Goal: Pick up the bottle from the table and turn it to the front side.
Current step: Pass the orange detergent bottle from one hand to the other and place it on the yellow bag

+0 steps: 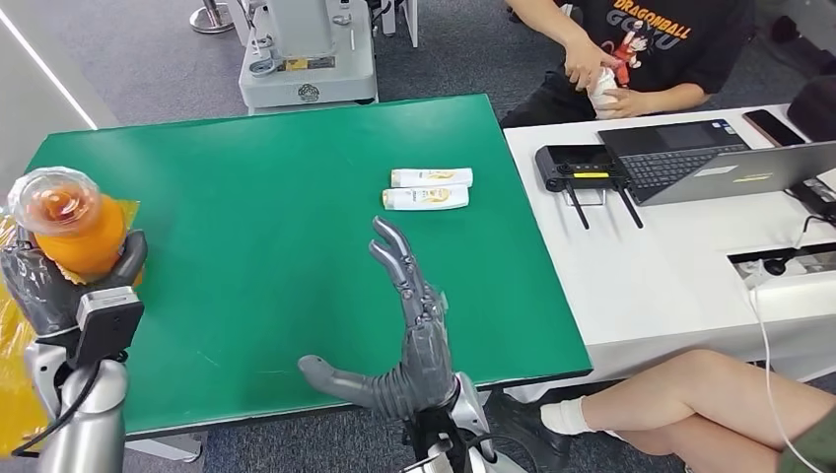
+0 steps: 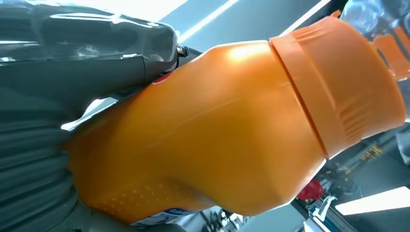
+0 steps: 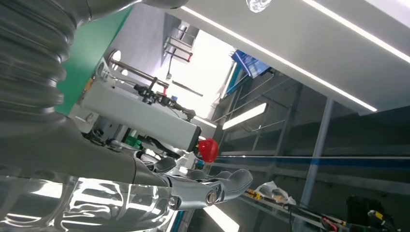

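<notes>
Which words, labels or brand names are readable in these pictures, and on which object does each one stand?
"DRAGONBALL": on the black T-shirt of the person seated behind the white desk; a second line below it is partly covered.
Two white tube-shaped bottles on the green table: labels too small to read.
Orange plastic bottle held in the left hand: blue-and-white label edge, unreadable.

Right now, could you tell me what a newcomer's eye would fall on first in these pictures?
The orange bottle stands out first, gripped by the left robot hand beside the left edge of the green table. Next comes the right robot hand, open with fingers spread above the table's near edge. Two white tubes lie side by side further back.
</notes>
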Motion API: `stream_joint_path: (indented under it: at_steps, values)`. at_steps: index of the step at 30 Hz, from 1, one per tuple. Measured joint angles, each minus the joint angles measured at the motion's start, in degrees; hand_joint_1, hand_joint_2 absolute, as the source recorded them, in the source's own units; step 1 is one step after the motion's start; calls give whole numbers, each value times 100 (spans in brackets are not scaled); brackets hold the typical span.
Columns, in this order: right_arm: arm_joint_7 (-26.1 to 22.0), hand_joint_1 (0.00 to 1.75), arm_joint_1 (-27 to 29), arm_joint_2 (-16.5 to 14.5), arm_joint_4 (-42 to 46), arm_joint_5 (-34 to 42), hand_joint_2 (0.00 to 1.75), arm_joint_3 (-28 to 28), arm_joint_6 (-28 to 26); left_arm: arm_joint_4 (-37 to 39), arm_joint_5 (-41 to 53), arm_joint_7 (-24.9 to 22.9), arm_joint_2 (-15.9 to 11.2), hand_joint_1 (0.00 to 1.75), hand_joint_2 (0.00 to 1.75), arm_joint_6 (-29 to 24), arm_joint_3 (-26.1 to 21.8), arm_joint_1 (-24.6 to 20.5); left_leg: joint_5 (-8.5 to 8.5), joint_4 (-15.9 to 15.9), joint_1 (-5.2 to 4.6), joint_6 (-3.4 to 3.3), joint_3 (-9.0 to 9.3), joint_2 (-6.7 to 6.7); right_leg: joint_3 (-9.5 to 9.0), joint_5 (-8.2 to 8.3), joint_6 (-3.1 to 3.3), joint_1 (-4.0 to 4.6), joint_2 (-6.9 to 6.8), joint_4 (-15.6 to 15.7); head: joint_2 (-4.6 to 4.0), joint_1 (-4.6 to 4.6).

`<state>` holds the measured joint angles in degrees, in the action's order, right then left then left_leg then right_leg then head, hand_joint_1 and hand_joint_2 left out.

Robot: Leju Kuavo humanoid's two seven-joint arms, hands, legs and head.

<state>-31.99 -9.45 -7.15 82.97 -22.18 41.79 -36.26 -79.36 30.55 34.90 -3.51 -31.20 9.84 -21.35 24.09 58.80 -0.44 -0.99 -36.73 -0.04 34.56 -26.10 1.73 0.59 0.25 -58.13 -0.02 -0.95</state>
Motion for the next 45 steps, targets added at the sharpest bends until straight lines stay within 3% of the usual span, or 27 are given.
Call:
stream_joint_path:
  at_steps: [5, 10, 19, 29, 45]
  values:
    - [-17, 0, 175, 59, 167, -7, 175, -30, 27, 275, 856, 102, -680, 175, 175, -27, -67, -235, 3, 0, 0, 5, 1, 8, 2, -1, 3, 0, 8, 0, 0, -1]
    - [-26, 0, 321, 90, 340, -77, 175, -73, 85, 1035, 1803, -69, -1293, 175, 175, 278, -43, -567, 3, 0, 0, 6, 2, 10, 3, -2, 5, 0, 10, 0, 0, 0]
    - [-80, 0, 386, 108, 385, -78, 175, -103, 196, 2382, 3120, -448, -1865, 175, 175, 796, 507, -1089, 2, 0, -1, 6, 2, 8, 2, -2, 6, -1, 7, 0, 0, -3]
    - [-39, 0, 357, 109, 437, -89, 175, -103, 310, 3811, 3773, -652, -1818, 175, 175, 914, 1210, -1591, 3, 0, -1, 6, 2, 9, 1, -2, 6, -2, 8, 1, 0, -2]
    - [-89, 0, 225, 109, 302, 103, 175, -93, 303, 5201, 4594, -1284, -1500, 175, 175, 542, 1697, -1908, 3, 0, -1, 7, 1, 10, 2, -3, 7, -1, 9, 0, 0, -2]
